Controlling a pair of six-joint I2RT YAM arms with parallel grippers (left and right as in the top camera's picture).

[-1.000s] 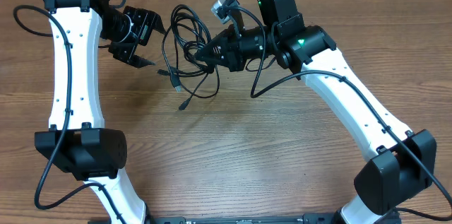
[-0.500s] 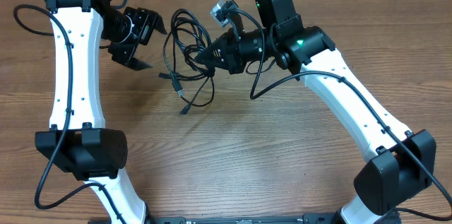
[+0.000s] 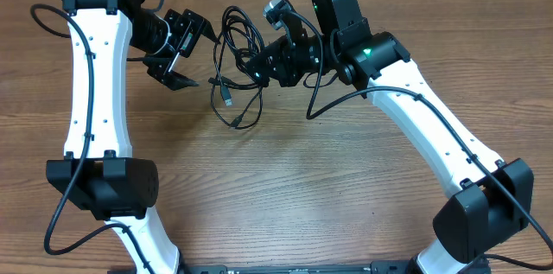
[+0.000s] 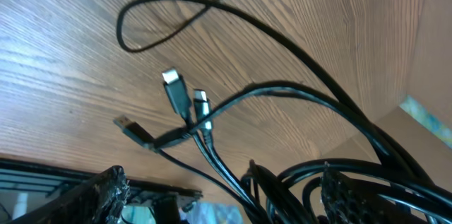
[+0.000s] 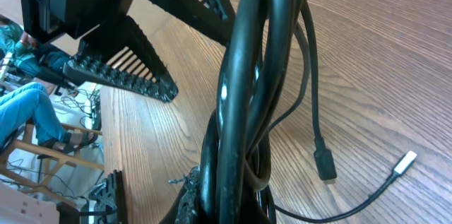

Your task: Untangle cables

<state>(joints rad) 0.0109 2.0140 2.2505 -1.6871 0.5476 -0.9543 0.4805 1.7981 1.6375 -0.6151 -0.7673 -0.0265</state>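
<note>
The cables (image 3: 235, 54) are a bundle of thin black cords hanging in loose loops over the wooden table (image 3: 311, 179), between the two arms. My right gripper (image 3: 257, 66) is shut on the bundle's right side and holds it up. In the right wrist view the thick twist of cables (image 5: 247, 90) rises straight out of the right gripper (image 5: 226, 206). My left gripper (image 3: 200, 56) stands open just left of the bundle. In the left wrist view several strands of the cables (image 4: 282, 100) run between its spread fingers (image 4: 106, 196), and four plug ends (image 4: 185, 97) dangle above the wood.
A long loop (image 3: 242, 120) of cord hangs lowest, close to the table. The left gripper's ribbed fingers (image 5: 127, 79) show in the right wrist view, close beside the bundle. Both white arm bases sit at the near edge.
My left gripper has moved right, up to the bundle, and opened wider. The right gripper has shifted the bundle slightly down, and the dangling ends have swung with it.
</note>
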